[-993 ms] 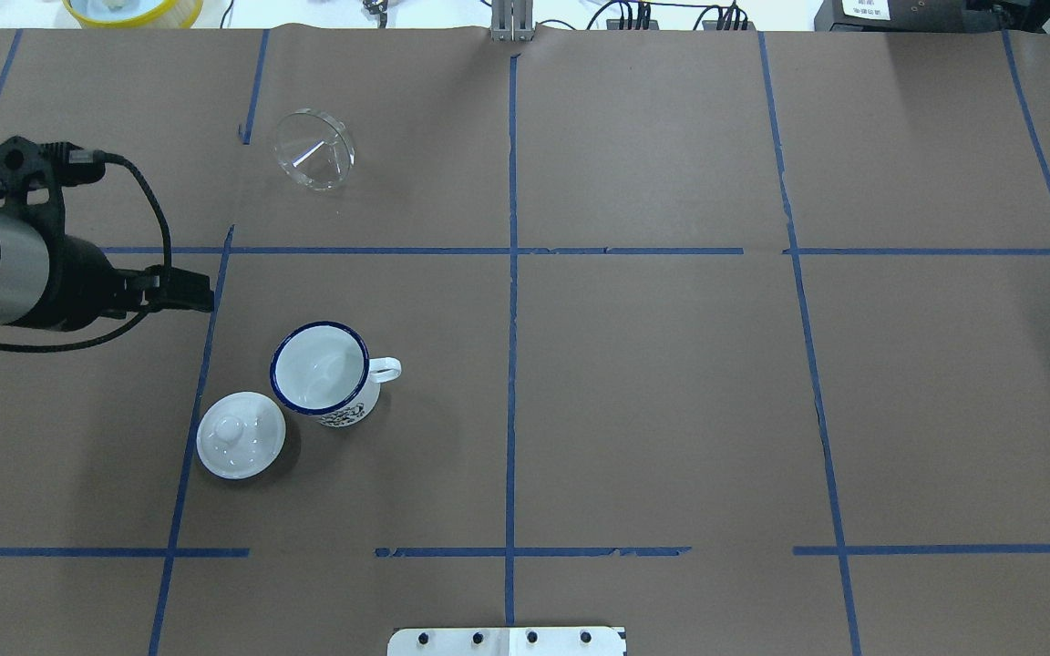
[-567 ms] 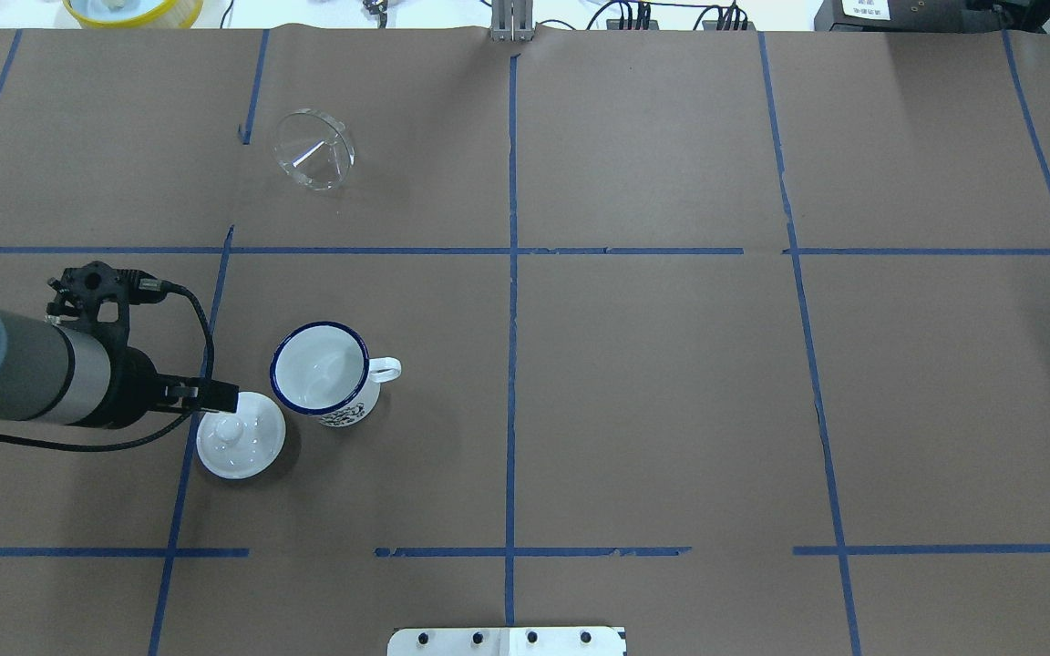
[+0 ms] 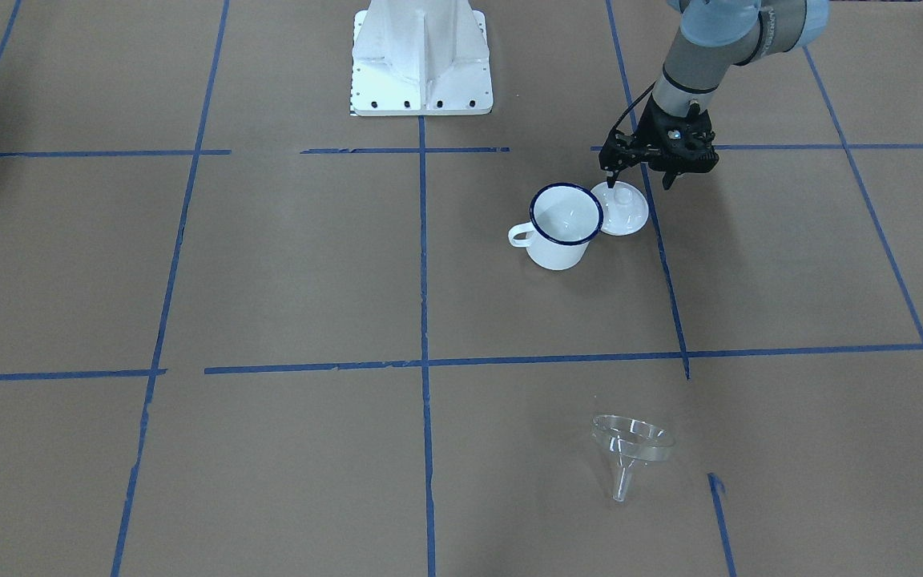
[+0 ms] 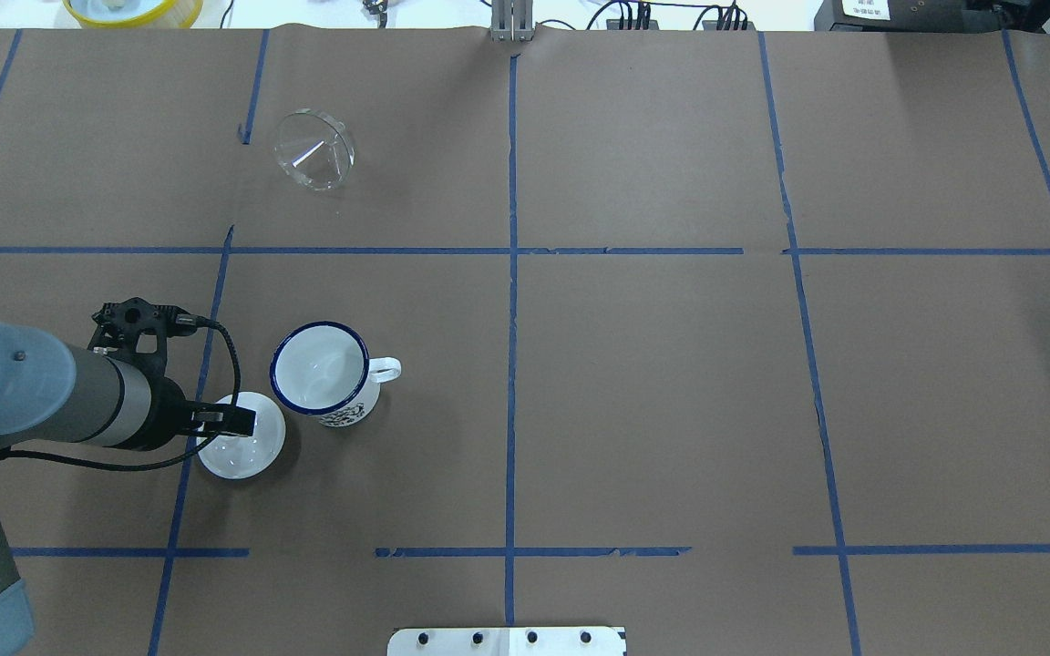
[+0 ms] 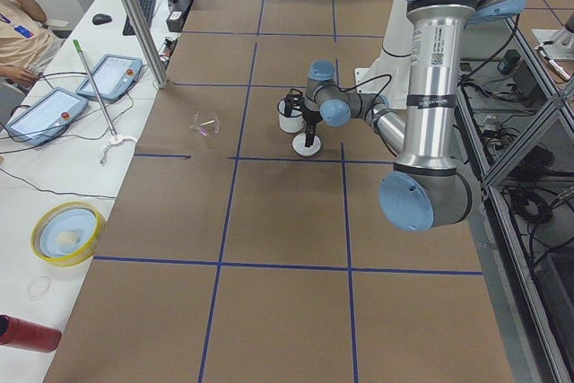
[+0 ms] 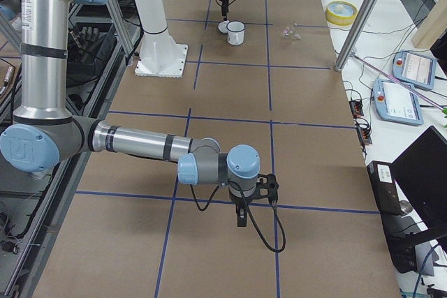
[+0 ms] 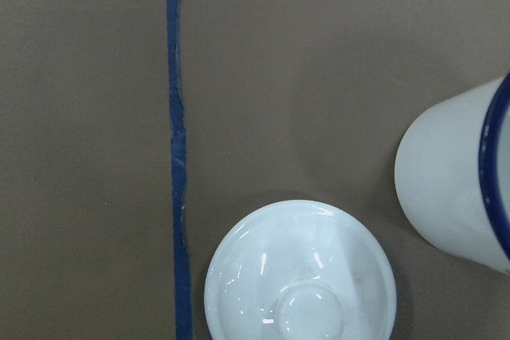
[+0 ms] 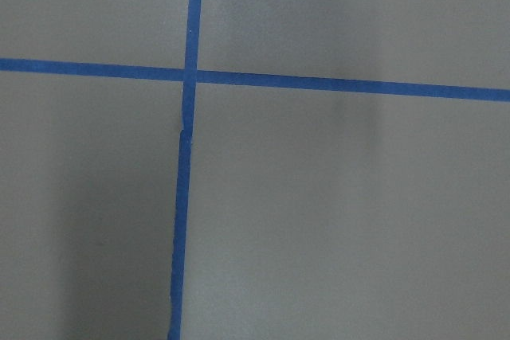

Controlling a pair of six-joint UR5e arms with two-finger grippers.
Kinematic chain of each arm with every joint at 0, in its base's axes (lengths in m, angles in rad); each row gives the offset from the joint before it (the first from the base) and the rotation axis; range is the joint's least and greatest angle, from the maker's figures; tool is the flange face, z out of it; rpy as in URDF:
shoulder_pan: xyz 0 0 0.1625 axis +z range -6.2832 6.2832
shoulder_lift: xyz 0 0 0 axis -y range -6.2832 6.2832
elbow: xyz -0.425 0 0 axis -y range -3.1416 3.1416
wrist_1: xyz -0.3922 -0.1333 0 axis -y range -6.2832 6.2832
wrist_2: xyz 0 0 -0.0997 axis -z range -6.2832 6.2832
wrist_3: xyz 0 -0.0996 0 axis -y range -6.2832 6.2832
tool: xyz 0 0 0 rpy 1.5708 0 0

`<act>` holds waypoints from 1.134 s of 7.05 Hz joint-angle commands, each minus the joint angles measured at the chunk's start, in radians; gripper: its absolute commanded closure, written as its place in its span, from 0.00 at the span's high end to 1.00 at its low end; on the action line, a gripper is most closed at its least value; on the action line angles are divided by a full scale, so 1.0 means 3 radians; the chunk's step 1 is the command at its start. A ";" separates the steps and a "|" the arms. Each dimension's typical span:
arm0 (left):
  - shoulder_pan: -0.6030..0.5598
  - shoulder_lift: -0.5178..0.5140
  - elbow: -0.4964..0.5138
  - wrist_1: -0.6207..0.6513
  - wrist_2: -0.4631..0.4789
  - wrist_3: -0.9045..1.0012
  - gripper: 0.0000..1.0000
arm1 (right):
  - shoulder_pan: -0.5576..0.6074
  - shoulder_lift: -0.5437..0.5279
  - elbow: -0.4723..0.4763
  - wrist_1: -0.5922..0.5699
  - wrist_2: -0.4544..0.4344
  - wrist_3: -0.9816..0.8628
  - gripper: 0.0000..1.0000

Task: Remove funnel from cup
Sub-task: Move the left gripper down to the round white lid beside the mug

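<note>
1. The funnel is clear, glossy plastic, a wide round cone with a short narrow spout. It lies tipped on its side on the worktop, out of the cup and well apart from it on the far side of a line of blue tape.
2. The cup is white enamel with a dark blue rim and a small loop handle. It stands upright with nothing inside, and dark print shows on its wall.
3. A round white lid, smooth and shiny with a domed knob, sits just beside the cup. Whether the two touch cannot be told.
4. The worktop is covered in matte brown paper, squared off by the blue tape.
5. The left gripper is black and slim, its fingers spread wide apart with nothing between them. It points down over the middle of the lid.
6. The right gripper shows only in the side view, hanging over a tape crossing. Whether it is spread or closed cannot be told.
7. A second ago the left gripper was farther off, near the tape line between funnel and cup. It then reached the lid's edge with the knob still showing. Now its tip hides the knob from overhead. The funnel, cup and lid have not moved.
</note>
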 commanded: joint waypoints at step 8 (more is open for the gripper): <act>0.0059 -0.0135 0.0173 -0.0009 -0.0004 0.0022 0.66 | 0.0000 0.0000 0.0000 0.0000 0.0000 0.0000 1.00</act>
